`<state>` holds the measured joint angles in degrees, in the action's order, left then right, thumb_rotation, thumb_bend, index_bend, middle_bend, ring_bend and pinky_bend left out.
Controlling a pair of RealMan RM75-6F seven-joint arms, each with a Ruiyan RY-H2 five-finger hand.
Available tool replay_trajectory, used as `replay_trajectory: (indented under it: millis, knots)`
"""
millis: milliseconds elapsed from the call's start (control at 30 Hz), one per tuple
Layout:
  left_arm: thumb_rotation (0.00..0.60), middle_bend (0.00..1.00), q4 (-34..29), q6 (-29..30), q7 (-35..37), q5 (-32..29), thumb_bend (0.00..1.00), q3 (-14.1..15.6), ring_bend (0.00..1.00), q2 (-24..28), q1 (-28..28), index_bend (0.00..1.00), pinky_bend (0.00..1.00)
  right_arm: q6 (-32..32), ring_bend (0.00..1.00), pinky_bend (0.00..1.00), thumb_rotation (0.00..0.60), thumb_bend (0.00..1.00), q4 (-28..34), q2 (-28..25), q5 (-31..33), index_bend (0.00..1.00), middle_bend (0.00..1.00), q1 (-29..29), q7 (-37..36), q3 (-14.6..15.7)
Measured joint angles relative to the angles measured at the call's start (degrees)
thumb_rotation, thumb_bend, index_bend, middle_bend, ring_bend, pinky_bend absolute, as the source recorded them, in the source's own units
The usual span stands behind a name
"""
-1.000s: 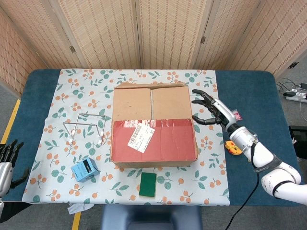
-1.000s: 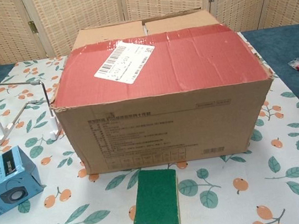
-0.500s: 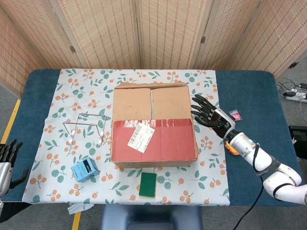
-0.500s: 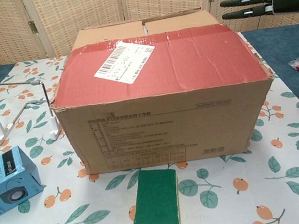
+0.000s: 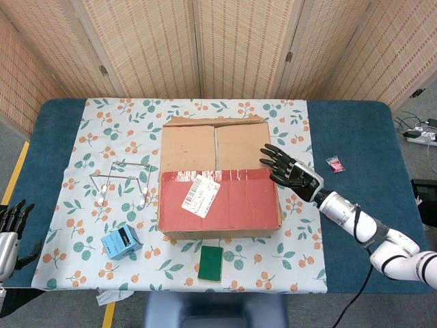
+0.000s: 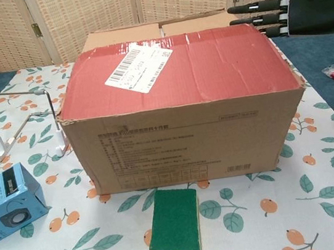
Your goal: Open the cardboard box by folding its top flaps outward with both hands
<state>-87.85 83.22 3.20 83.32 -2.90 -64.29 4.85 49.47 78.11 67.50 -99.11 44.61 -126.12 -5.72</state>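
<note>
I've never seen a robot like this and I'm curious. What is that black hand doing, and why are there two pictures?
Both pictures show the same moment from two cameras on the robot: the head view looks down from high up, the chest view looks straight ahead from low down.

The robot has two arms ending in black hands like ours. Its right hand is open, fingers spread, up by the right top edge of the big brown cardboard box with the red taped flap. It holds nothing. Its left hand waits far away at the table's edge.

The box sits on a flowery tablecloth. Around it lie a green and yellow sponge, a small blue box, a wire rack with white feet, and a little pink packet.
</note>
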Motion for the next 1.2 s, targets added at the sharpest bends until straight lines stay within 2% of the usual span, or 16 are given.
replay_trajectory:
  millis: [333,567,867,1067,1200]
  knots:
    - [0.600,0.00,-0.2,0.7,-1.1,0.8,0.49,0.3,0.00,-0.2,-0.2,0.00,0.00,4.6,0.05,0.13,0.600,0.37,1.7,-0.9,-0.2,0.00,0.00,1.6,-0.5,2.9]
    - [0.600,0.00,-0.2,0.6,-2.9,0.8,0.50,0.4,0.00,-0.7,-0.1,0.00,0.00,9.4,0.06,0.14,0.600,0.37,6.2,-4.8,-0.7,0.00,0.00,1.3,1.7,3.7]
    - [0.600,0.00,-0.5,-0.1,-5.8,0.3,0.50,0.4,0.00,-1.5,0.4,0.00,0.00,15.1,0.05,0.17,0.600,0.37,19.1,-12.8,-1.7,0.00,0.00,-1.2,8.8,5.3]
    - [0.600,0.00,-0.5,0.1,-7.2,-0.3,0.49,0.1,0.00,-1.7,0.4,0.00,0.00,19.2,0.05,0.18,0.600,0.37,28.4,-17.9,-5.1,0.00,0.00,-4.6,16.3,8.7]
    - [0.600,0.00,-1.2,1.0,-8.5,0.4,0.50,0.2,0.00,-2.0,0.3,0.00,0.00,22.4,0.05,0.18,0.600,0.37,33.9,-21.2,-8.9,0.00,0.00,-8.2,22.4,12.5]
